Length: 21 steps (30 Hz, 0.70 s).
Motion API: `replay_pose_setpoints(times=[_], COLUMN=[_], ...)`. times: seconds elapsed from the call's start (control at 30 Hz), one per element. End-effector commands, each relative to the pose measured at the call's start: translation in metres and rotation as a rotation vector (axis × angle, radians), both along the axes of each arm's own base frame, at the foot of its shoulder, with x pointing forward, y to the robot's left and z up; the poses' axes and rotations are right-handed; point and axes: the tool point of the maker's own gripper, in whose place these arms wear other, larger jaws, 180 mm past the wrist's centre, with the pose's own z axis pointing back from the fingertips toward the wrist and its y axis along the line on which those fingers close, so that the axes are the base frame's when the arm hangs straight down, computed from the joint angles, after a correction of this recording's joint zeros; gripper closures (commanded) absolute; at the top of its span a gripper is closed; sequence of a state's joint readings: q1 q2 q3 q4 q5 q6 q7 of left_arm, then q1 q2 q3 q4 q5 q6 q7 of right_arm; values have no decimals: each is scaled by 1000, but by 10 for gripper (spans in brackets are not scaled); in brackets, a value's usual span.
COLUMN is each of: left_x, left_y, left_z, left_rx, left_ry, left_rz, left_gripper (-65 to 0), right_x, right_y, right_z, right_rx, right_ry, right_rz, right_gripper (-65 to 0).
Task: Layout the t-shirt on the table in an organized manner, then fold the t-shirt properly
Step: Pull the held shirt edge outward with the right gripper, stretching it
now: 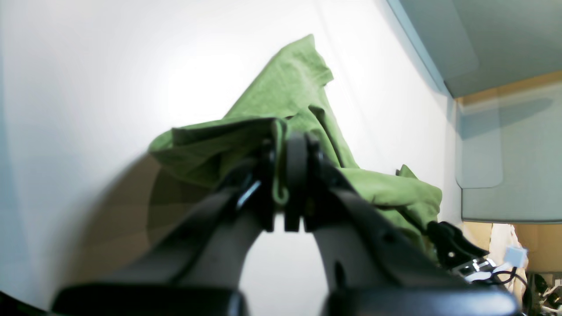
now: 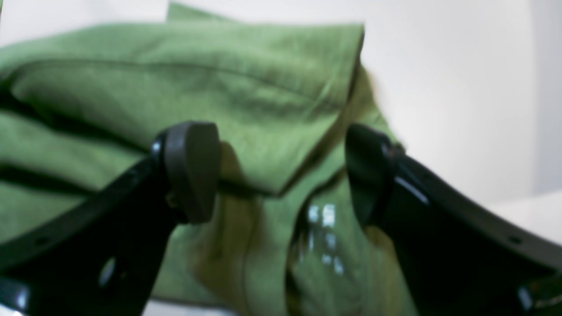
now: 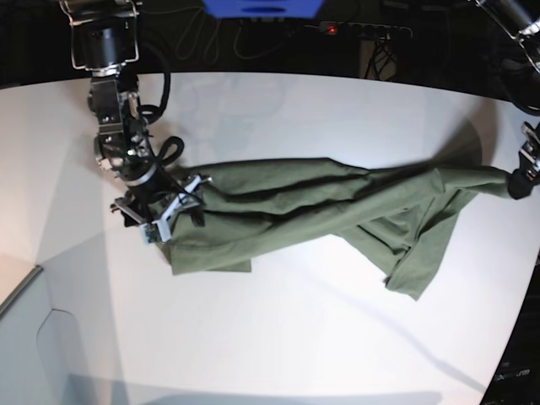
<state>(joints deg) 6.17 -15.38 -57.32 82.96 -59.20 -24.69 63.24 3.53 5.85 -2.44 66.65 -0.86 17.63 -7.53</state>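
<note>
The olive-green t-shirt (image 3: 321,202) lies stretched in a long wrinkled band across the white table (image 3: 278,337). At the base view's far right, my left gripper (image 3: 516,186) is shut on one end of it; the left wrist view shows a fold of the t-shirt (image 1: 290,87) pinched between the closed fingers of that gripper (image 1: 290,149). At the shirt's other end my right gripper (image 3: 173,207) stands open. In the right wrist view its fingertips (image 2: 193,171) sit wide apart over the t-shirt (image 2: 184,74), and nothing is clamped between them.
A grey-white box corner (image 3: 34,337) sits off the table's near left, and shows again as the box corner (image 1: 505,131) at the right of the left wrist view. Cables and a power strip (image 3: 363,29) lie beyond the table's curved back edge.
</note>
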Motion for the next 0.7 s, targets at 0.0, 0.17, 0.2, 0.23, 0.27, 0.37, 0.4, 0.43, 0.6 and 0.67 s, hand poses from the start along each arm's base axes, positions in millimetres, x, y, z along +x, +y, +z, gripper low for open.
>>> replay_pose_setpoints(times=[0.0, 0.17, 0.2, 0.23, 0.27, 0.37, 0.4, 0.43, 0.6, 0.67], left_x=[6, 6, 6, 6, 6, 6, 6, 6, 6, 6], left_y=[7, 7, 7, 7, 7, 7, 7, 7, 7, 7], left_z=[17, 17, 16, 16, 16, 16, 16, 16, 16, 16], left_rx=[24, 24, 23, 23, 23, 23, 23, 23, 21, 21], left_ry=[-46, -46, -46, -46, -46, -46, -46, -46, -47, -47], left_rz=[2, 2, 2, 2, 2, 2, 2, 2, 4, 4], left_gripper=[0, 0, 0, 0, 0, 0, 0, 0, 0, 0], right_x=[11, 8, 8, 8, 7, 6, 5, 4, 3, 3], right_y=[0, 19, 23, 27, 31, 40, 43, 45, 52, 50], right_z=[15, 14, 14, 13, 13, 13, 12, 12, 12, 12], right_rx=[14, 34, 34, 33, 33, 34, 33, 32, 31, 31], right_ry=[-55, -48, -48, -47, -46, -44, -43, -42, -42, -41], right_rz=[1, 29, 41, 53, 65, 90, 97, 106, 125, 120], right_gripper=[-452, -452, -452, -452, -452, -452, -451, -451, -420, -369])
